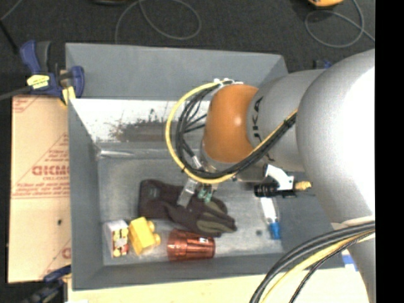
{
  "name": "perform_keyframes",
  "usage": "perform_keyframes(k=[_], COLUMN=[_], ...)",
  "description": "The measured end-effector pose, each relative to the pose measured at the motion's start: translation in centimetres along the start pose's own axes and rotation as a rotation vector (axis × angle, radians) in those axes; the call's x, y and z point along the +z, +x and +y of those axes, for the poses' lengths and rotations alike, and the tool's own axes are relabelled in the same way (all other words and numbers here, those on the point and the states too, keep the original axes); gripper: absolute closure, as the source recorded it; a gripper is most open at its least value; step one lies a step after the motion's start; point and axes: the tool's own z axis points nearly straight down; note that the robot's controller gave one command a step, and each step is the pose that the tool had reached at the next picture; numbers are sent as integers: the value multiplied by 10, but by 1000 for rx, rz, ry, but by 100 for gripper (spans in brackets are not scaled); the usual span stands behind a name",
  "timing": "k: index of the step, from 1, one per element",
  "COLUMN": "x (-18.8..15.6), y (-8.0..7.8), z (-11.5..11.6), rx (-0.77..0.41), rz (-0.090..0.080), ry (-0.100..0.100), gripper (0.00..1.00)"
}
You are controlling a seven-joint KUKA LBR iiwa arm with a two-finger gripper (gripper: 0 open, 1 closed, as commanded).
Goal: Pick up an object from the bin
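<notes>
My gripper (201, 196) is down in the middle of the bin, right on top of a dark brown glove (165, 204) that lies flat across the floor. Only a small metal and green part of the gripper shows below the orange cover. A shiny copper-coloured cup (190, 245) lies on its side just in front of the glove. To the left of the cup sits a yellow block (144, 233).
A small white box with red and yellow print (117, 239) stands in the front left corner. A white marker with a blue cap (271, 218) lies at the right. A black and white part (275, 184) sits above it. The arm covers the bin's right side.
</notes>
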Motion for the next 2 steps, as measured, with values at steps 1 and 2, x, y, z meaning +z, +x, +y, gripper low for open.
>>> perform_keyframes(k=[1,2], x=[-44,-84], y=[-4,2], z=[0,-2], rx=[-2,-1], rz=[-10,0], ry=[-8,1], gripper=[100,100])
